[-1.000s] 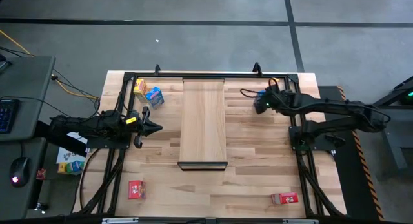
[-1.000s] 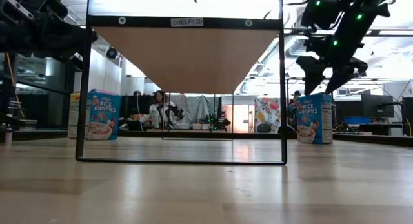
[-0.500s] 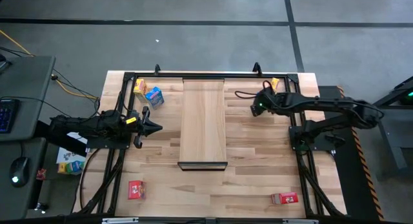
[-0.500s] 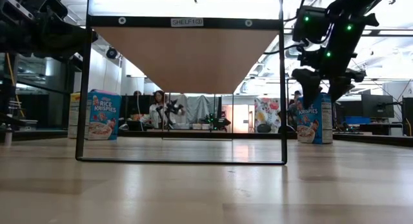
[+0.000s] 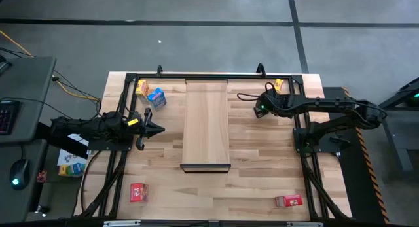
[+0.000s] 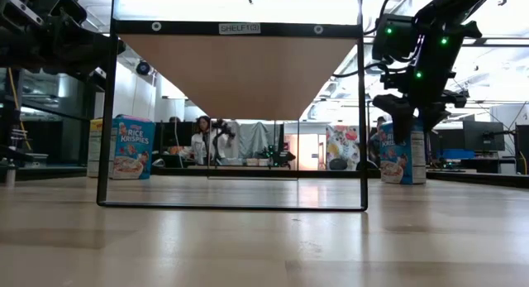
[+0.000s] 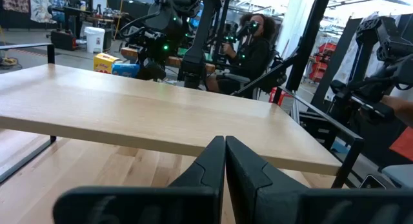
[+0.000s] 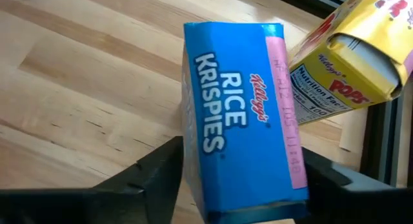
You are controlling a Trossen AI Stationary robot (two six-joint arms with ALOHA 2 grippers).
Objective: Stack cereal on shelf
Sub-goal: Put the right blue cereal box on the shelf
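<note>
My right gripper stands at the far right of the table, pointing down, closing on a blue Rice Krispies cereal box. A yellow Pops box lies right beside it. The shelf, a pale plank with a dark lip at its near end, sits raised on a black frame in the middle. My left gripper is shut and empty, left of the plank. My right gripper is closing its two fingers around the blue box, one on each of two opposite sides, at the box's upper end. The fingers come from above, pointing down. The box stands upright with its bottom on the table.
A yellow box and a blue box stand at the far left. One red box lies near left, another near right. The black frame's posts carry the plank well above the tabletop.
My right gripper has come down onto the blue box, so that its fingers now stand around the box's top. The box has stayed where it was on the table.
</note>
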